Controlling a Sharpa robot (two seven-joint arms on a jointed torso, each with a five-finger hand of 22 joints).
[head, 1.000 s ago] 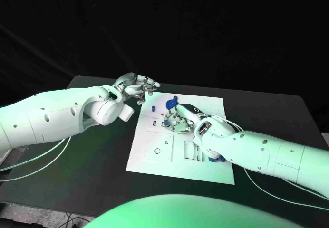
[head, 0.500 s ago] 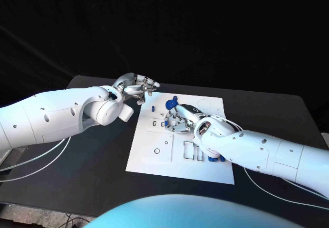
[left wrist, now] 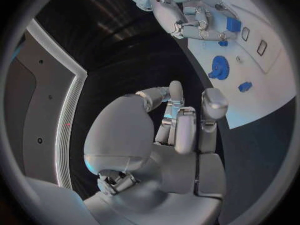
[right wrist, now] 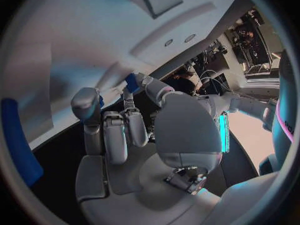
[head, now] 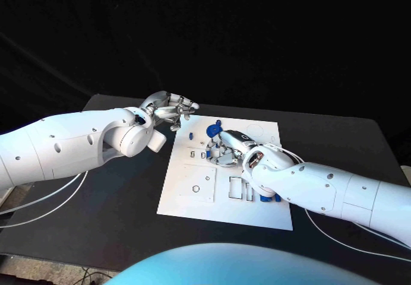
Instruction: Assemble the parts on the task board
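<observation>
The white task board lies in the middle of the table. My right hand hovers over its upper middle and pinches a small blue part between thumb and fingertip; the same part shows at those fingertips in the left wrist view. A round blue part and a small blue part sit near the board's far edge. More blue parts lie at its near right. My left hand hovers off the board's far left corner, fingers curled in on nothing.
The black table surrounds the board, with bare room to the left and near side. Several rectangular slots are cut in the board's middle. My right forearm crosses the board's right half.
</observation>
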